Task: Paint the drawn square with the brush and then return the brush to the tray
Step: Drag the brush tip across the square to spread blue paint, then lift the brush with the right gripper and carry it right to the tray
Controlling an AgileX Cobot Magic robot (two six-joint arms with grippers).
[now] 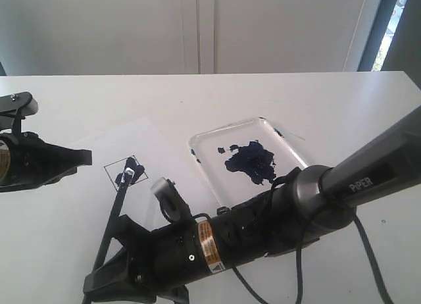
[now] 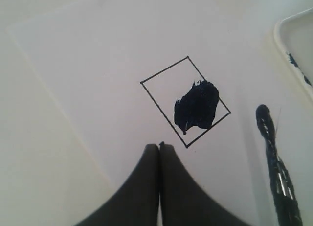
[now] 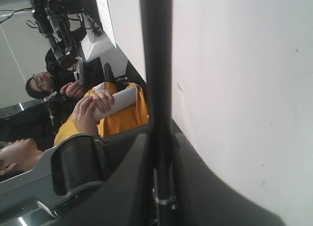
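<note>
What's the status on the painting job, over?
Left claw shut, empty. Right claw shut on the brush, tip near the drawn square. Square partly painted. Nothing seen in the way.

— Where is the drawn square (image 1: 125, 171) sitting?
— It is sitting on the paper (image 1: 158, 149), which is lying on the table (image 1: 296, 100), left of the tray (image 1: 209, 138).
— And the brush (image 1: 112, 218)?
— Its tip is sitting just beside the square, between it and the tray, and its handle is running back toward the near edge.
</note>
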